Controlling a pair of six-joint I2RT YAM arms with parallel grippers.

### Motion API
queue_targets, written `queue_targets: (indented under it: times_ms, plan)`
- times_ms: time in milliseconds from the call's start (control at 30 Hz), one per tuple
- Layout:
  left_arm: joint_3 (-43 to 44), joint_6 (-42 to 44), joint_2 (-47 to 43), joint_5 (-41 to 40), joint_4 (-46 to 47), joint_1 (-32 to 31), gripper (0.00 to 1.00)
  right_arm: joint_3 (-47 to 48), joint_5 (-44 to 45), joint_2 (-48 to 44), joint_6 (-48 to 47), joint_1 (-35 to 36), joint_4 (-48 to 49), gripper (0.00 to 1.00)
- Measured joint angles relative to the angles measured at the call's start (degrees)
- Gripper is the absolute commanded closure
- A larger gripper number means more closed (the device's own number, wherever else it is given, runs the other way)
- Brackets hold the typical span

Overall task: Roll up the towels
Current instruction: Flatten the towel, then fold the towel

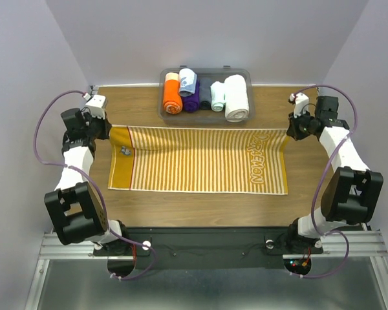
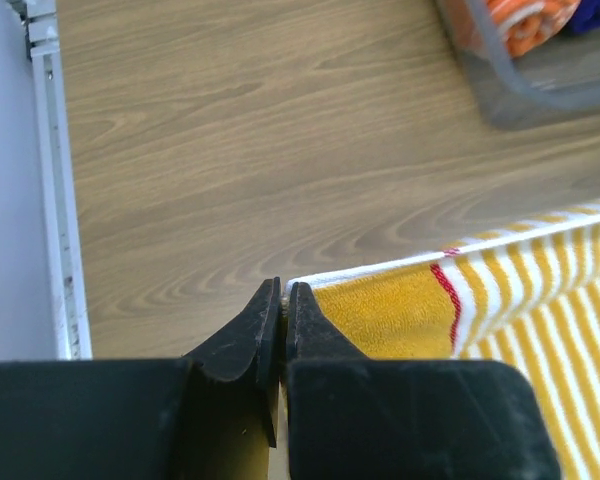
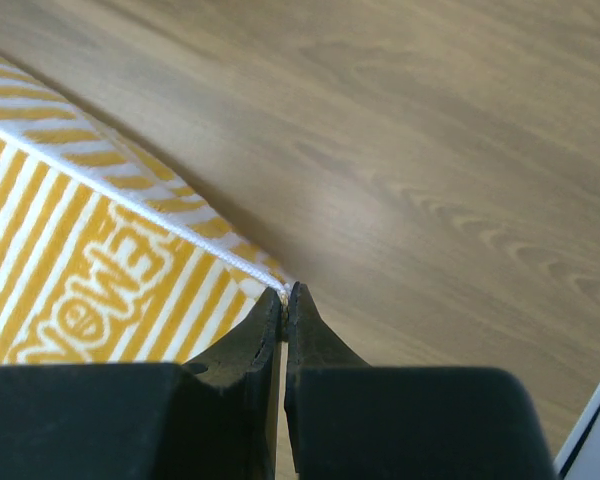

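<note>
Nearest, a strip of bare table (image 1: 200,203) lies between the arm bases and the striped towel (image 1: 200,161). The towel is spread out, long side across the table, with its near edge resting on the wood. Its solid yellow band is at the left end and its white lettering at the right.

At the towel's far edge, the left jaws are nearly closed and pinch the far left corner by the yellow band. The right jaws are likewise nearly closed and pinch the far right corner beside the lettering. Both corners seem raised well off the table, since a shadow shows under the hem.

Beyond, touching or just past that far edge, a clear bin (image 1: 205,70) holds a row of rolls. Among them, a pale blue towel (image 1: 187,81) sits on top, apparently already rolled.

As I judge it, the striped towel has no turn in it yet. It has only been laid out and gripped, so all of its rolling is left, and after that probably its place in the bin.
</note>
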Motion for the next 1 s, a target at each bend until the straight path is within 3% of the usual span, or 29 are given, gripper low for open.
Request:
queue_targets:
  times_ms: [233,467,600,667,700,767,833,867,1000]
  plan:
    - [-1.14,15.3,-0.74,7.74,-9.42,5.75,1.0,-9.05,-1.2,-6.69,-1.53,-0.09,-0.11,0.99]
    - [3.26,43.91,7.13,18.43,-31.71,10.82,0.99,-15.02,-1.25,-11.34,-5.33,-0.11,-1.36,0.99]
    - [3.85,59.17,12.17,21.64,-43.36,14.36,0.91,-16.17,-1.51,-11.93,-7.56,-0.11,-2.69,1.0]
    - [3.5,64.96,12.09,22.18,-46.45,15.21,0.77,-17.09,-1.68,-12.09,-8.96,-0.11,-3.1,0.95]
    - [2.86,68.43,11.41,22.23,-47.45,15.47,0.71,-17.81,-1.77,-12.35,-9.7,-0.11,-3.43,0.75]
    - [0.76,73.33,9.16,21.75,-48.46,15.67,0.55,-19.34,-1.84,-13.25,-10.6,-0.13,-4.11,0.52]
    - [-2.23,76.76,4.79,20.74,-49.81,15.8,0.28,-20.79,-2.01,-14.75,-12.39,-0.17,-5.81,0.29]
    - [-3.19,78.2,2.73,20.13,-50.56,15.82,0.02,-21.0,-1.95,-15.56,-12.9,-0.2,-7.1,0.26]
    - [-3.34,80.67,-6.1,19.93,-53.46,17.05,0.01,-21.24,-2.08,-21.24,-14.6,-0.2,-10.4,0.25]
